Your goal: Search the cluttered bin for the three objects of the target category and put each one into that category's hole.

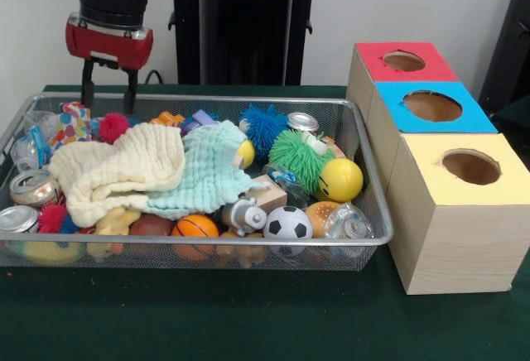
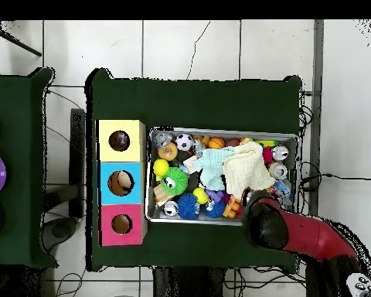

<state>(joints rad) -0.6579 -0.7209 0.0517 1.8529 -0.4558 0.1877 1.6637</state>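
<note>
The wire-mesh bin (image 1: 364, 212) is full of toys; it also shows in the overhead view (image 2: 219, 130). One white polka-dot cloth (image 1: 73, 123) lies at its far left corner, partly under other things. I see no other dotted cloths. My gripper (image 1: 108, 88) hangs just above the bin's far left rim, right behind that cloth, with its two black fingers (image 1: 87, 86) apart and empty. In the overhead view the red arm (image 2: 270, 224) covers the gripper. The yellow-topped box's hole (image 1: 470, 166) is to the right of the bin, nearest the camera, and shows in the overhead view (image 2: 119, 141).
A cream cloth (image 1: 116, 170) and a mint cloth (image 1: 207, 166) cover the bin's middle. Around them lie a yellow smiley ball (image 1: 340, 180), a soccer ball (image 1: 287, 223), a green fuzzy ball (image 1: 296, 158) and cans (image 1: 33, 187). Blue-topped (image 1: 432, 106) and red-topped (image 1: 404, 61) boxes stand behind the yellow one.
</note>
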